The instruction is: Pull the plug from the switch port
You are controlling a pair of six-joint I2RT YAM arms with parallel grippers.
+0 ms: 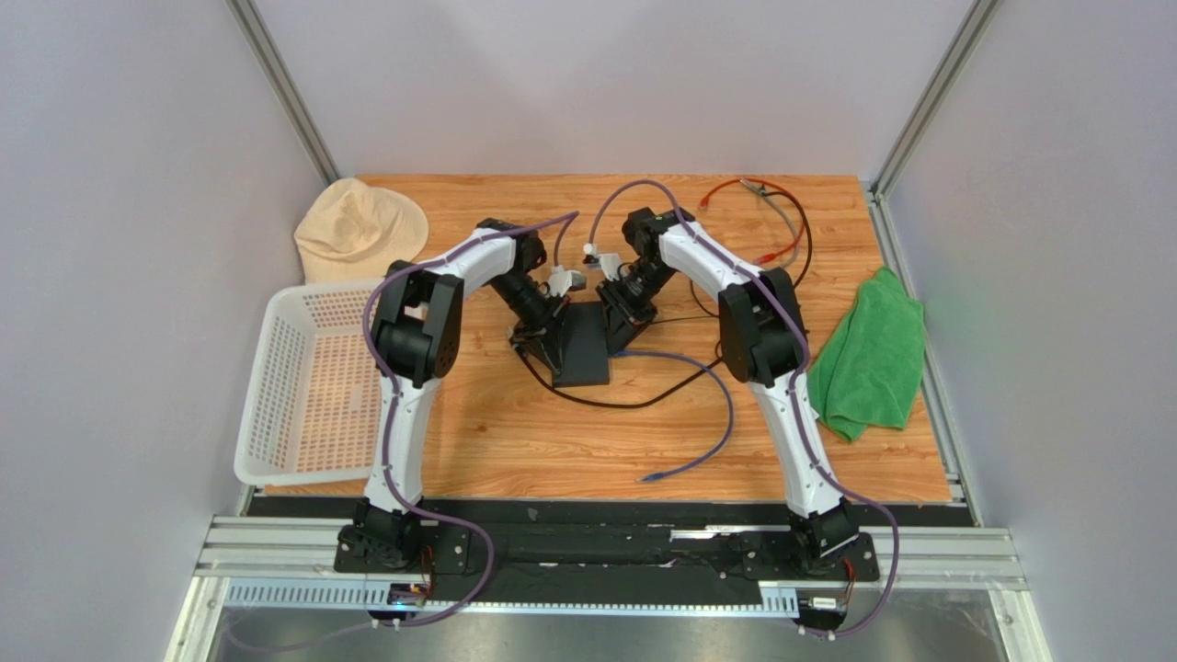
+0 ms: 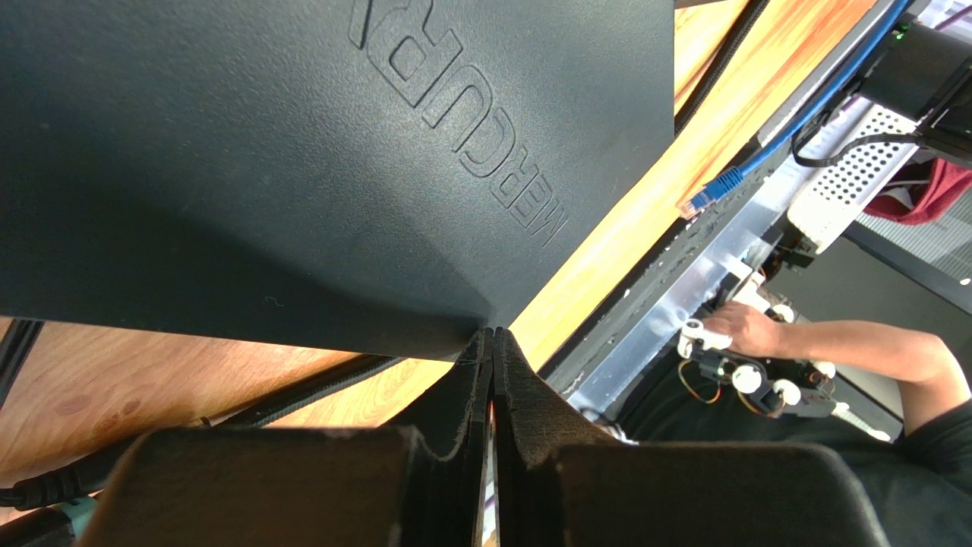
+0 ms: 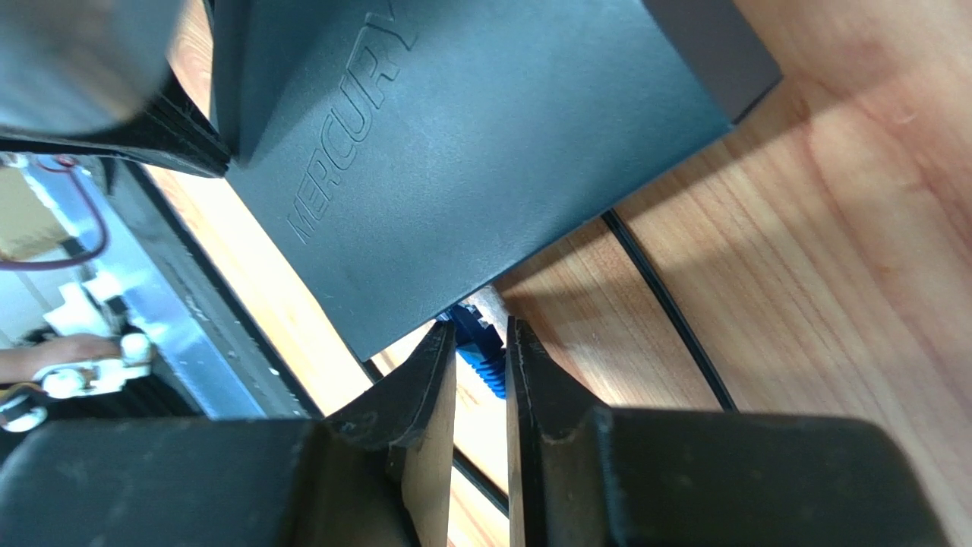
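The flat black switch box lies mid-table; it fills the top of the left wrist view and of the right wrist view. The blue plug sits at the box's narrow edge, between my right gripper's fingertips, which are closed on it. Its blue-purple cable curves toward the front, where its free end lies loose. My left gripper is shut, with its tips against the box's edge. In the top view, the left gripper and right gripper flank the box.
A white basket and a beige hat are at the left. A green cloth lies at the right. Red and black leads lie at the back. A thin black cable loops beside the box.
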